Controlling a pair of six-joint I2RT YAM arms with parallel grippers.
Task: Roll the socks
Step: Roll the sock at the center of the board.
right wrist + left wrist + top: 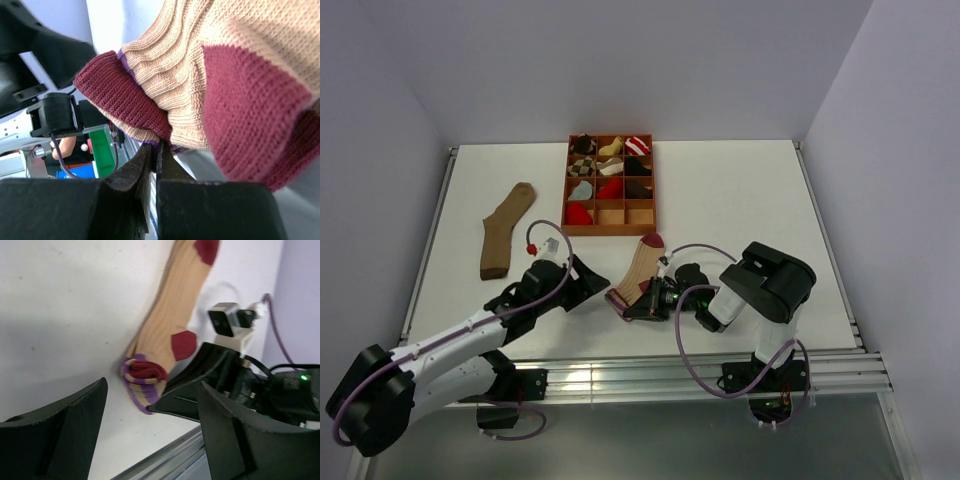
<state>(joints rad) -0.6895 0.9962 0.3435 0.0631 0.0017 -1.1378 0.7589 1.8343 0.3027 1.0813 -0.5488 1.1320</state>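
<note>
The beige sock [642, 262] with maroon toe and heel lies near the table's front, toe pointing away, and its striped cuff [144, 377] is folded over. My right gripper [632, 306] is shut on that cuff, the fingertips pinching its edge in the right wrist view [156, 150]. My left gripper [588, 283] is open and empty just left of the cuff, its jaws wide apart in the left wrist view [151, 392]. The plain brown sock [507, 230] lies flat at the far left. No loose red patterned sock is in view.
A wooden divided box [653, 200] at the back centre holds several small sock bundles. The table's metal front rail [700, 355] runs just in front of both grippers. Walls close in the table on the left, right and back.
</note>
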